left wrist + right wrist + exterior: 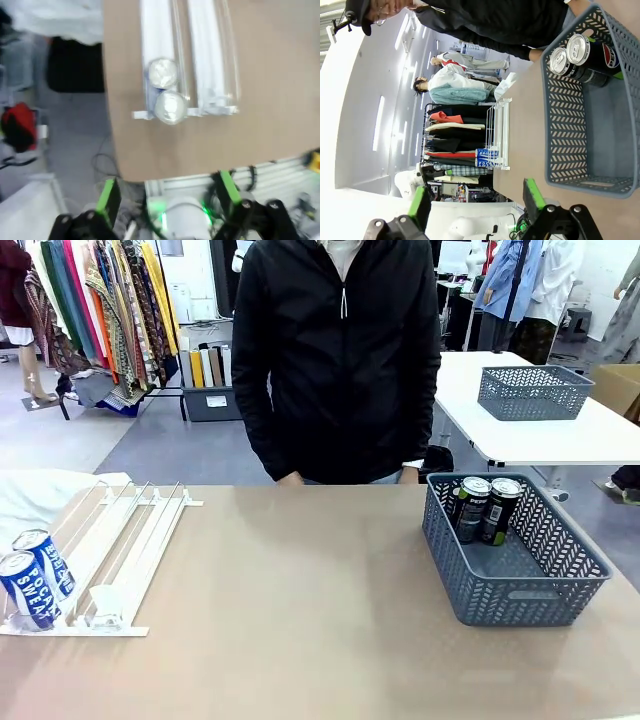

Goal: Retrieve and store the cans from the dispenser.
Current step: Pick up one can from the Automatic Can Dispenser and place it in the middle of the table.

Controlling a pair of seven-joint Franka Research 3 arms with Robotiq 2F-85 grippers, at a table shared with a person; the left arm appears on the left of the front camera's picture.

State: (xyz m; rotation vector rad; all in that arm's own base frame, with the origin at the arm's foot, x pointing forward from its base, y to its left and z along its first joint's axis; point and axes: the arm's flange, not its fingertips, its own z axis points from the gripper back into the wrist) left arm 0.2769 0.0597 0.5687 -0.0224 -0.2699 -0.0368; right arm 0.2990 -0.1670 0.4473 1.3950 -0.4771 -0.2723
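The white dispenser slopes toward the table's front left. Two blue Pocari Sweat cans stand one behind the other at the low end of its left lane. From above, in the left wrist view, their silver tops sit against the stopper of the dispenser. My left gripper hangs open, high over the table edge, short of them. Two black Pepsi cans stand in the grey basket. My right gripper is open and empty, back from the basket and its Pepsi cans.
A person in a black jacket stands at the table's far edge, hands down. A second grey basket sits on a white table behind. White cloth lies beside the dispenser's upper end. Bare brown tabletop lies between the dispenser and the basket.
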